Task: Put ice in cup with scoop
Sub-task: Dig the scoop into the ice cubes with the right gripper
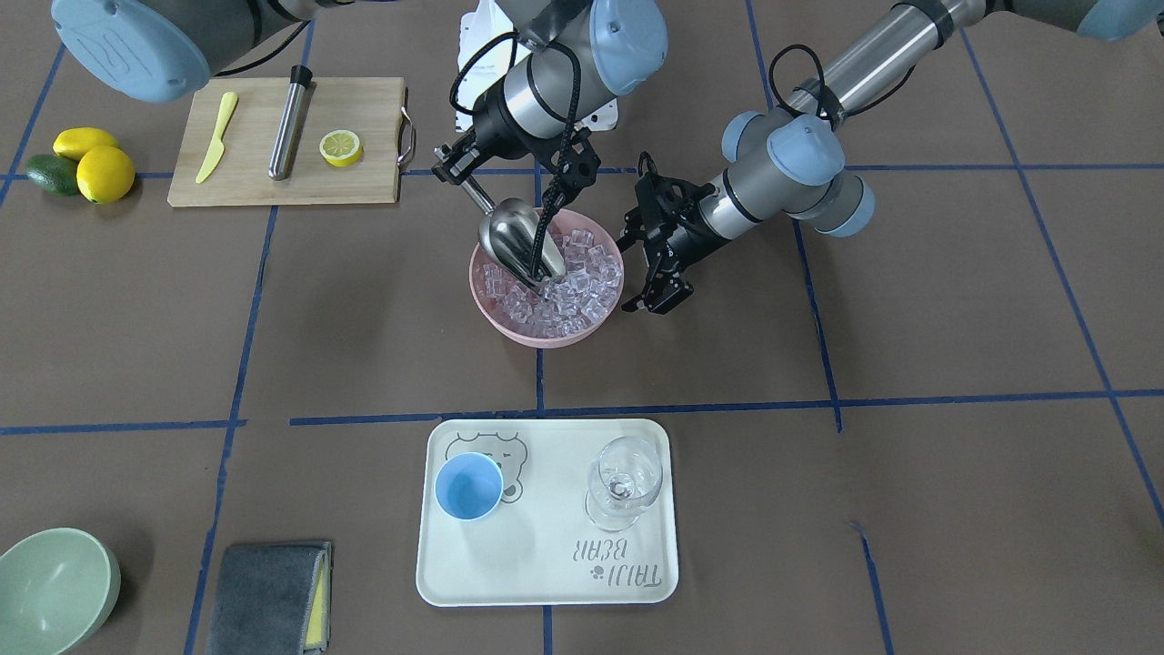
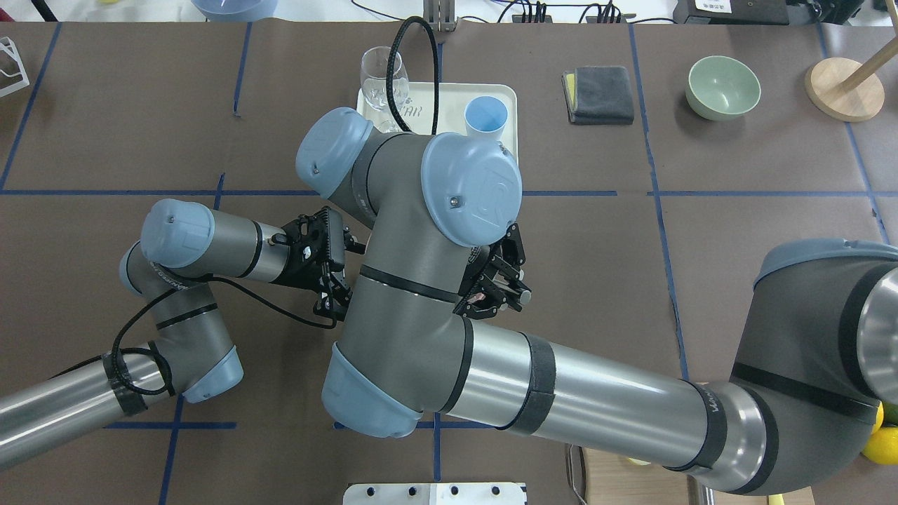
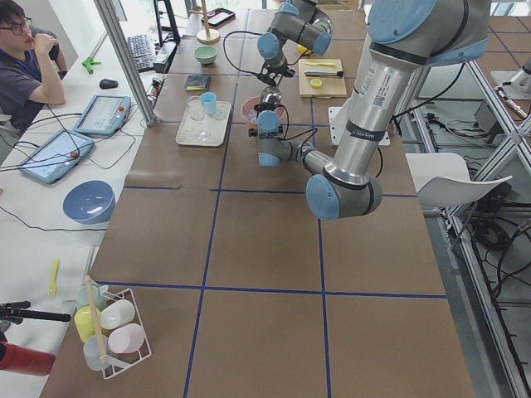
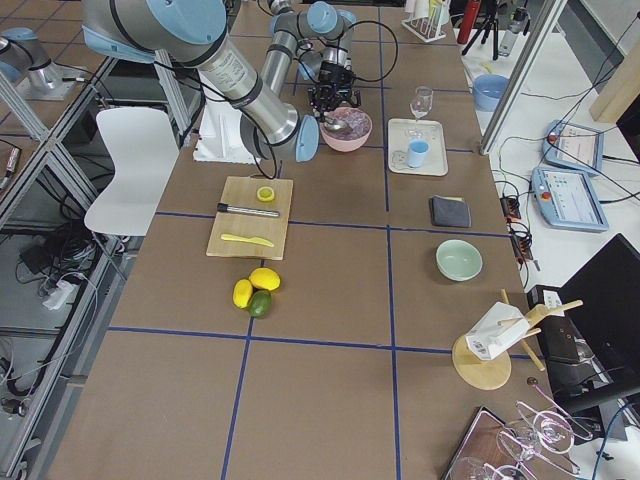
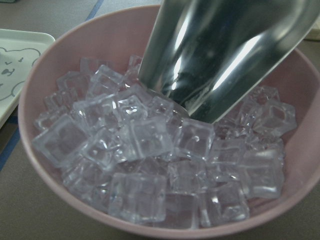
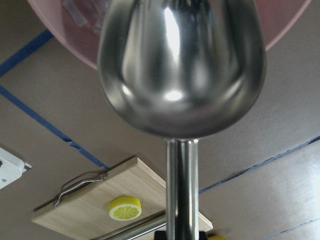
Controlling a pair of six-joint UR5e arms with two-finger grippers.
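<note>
The steel scoop [image 1: 516,240] tilts down into a pink bowl [image 1: 509,325] heaped with clear ice [image 1: 573,291]. Its trough tip rests among the cubes [image 5: 145,140]. My right gripper [image 1: 457,169] is shut on the scoop's thin handle [image 6: 181,190], above the bowl's far rim. My left gripper [image 1: 651,304] hangs just beside the bowl's rim, fingers apart and holding nothing. The light-blue cup [image 1: 468,487] stands upright on a white tray [image 1: 546,564], on the operators' side of the bowl. In the overhead view my right arm hides the bowl and the scoop.
A clear stemmed glass [image 1: 624,482] shares the tray. A wooden board [image 1: 364,177] carries a yellow knife, a steel cylinder [image 1: 289,123] and a lemon half. Lemons and an avocado [image 1: 82,164], a green bowl [image 1: 50,591] and a grey cloth [image 1: 268,596] lie around.
</note>
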